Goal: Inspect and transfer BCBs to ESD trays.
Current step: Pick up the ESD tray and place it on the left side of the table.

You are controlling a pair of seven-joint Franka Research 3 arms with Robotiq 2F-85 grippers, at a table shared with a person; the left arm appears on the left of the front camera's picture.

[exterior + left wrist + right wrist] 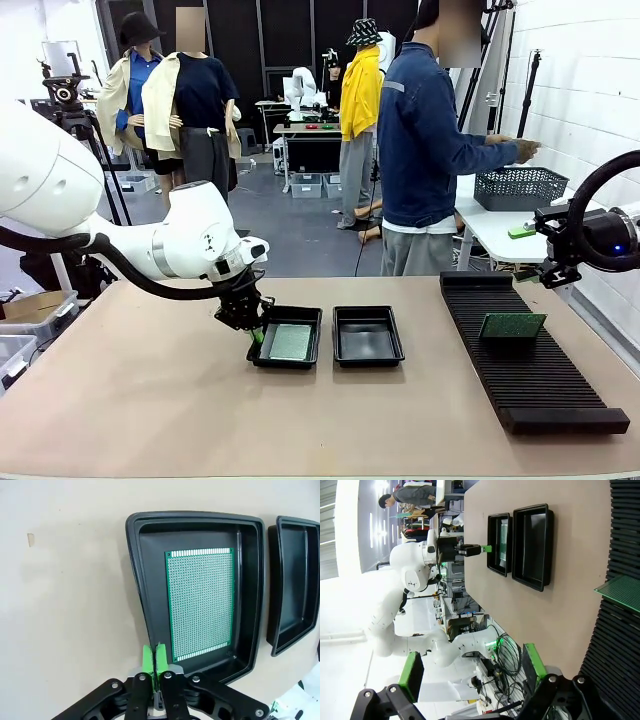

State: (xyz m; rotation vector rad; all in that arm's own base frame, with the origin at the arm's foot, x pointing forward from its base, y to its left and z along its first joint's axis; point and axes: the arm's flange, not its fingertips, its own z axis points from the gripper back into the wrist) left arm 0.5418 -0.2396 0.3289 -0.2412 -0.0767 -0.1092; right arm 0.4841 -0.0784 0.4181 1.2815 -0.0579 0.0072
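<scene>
Two black ESD trays lie side by side mid-table. The left tray (262, 347) (250, 580) holds one green BCB (290, 342) (201, 610) lying flat on its floor. The right tray (367, 335) (295, 585) holds nothing. My left gripper (256, 332) (154, 659) is shut, its green pads closed on the left tray's left rim. Another BCB (512, 325) (622, 592) stands tilted in the ribbed rack. My right gripper (470, 670) (545, 272) hangs open above the rack's far end, holding nothing.
The long black slotted rack (525, 370) (615, 645) runs along the table's right side. A person (425, 150) stands beyond the far edge, turned right, with a hand at a dark basket (520, 187) on a white side table.
</scene>
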